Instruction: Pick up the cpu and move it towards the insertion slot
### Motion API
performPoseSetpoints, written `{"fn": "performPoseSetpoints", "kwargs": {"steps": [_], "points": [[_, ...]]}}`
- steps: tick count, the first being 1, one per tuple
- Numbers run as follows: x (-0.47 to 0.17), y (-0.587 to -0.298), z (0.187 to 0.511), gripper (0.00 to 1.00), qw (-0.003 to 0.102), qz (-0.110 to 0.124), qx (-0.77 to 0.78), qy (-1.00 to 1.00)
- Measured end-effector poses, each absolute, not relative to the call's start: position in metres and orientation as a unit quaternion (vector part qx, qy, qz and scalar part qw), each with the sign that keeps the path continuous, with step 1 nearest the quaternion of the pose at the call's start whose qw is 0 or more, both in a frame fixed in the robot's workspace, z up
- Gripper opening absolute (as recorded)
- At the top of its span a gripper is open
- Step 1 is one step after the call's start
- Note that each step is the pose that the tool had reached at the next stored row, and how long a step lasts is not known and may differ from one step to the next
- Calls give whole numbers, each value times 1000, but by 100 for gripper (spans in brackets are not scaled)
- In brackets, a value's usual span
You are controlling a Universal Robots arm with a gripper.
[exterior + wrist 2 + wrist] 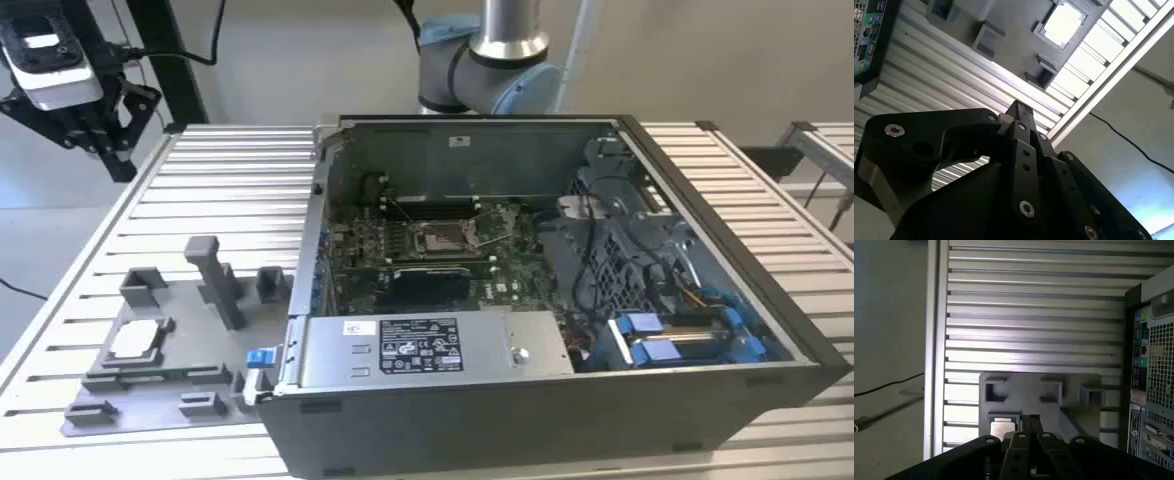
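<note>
We see the jaws closed and empty, their body partly hiding the cpu; ribbed metal counter, grey floor.

On fixture: cpu, exterior view's left of case; insertion slot inside case.

The cpu is a small, flat, square chip with a pale silvery top and a thin darker rim. It lies flat, face up, in a shallow recess of the grey fixture on the slatted table, at the exterior view's left, outside the open computer case. In the second wrist view the cpu glares bright white inside its grey frame. The insertion slot is a square socket with a shiny metal frame and a darker centre. It is set flat on the green board inside the case, well apart from the cpu.
</note>
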State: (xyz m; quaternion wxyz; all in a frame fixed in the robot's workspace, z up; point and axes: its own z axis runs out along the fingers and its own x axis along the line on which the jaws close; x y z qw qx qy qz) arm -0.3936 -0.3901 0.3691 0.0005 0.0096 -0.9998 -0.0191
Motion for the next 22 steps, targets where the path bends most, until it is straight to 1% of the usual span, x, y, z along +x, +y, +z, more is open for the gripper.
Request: {"fn": "performPoseSetpoints", "kwargs": {"steps": [15,22], "points": [[-394,-391,367,0,1,-19,10,-1000],[-399,-418,356,0,0,-19,10,-1000]]}}
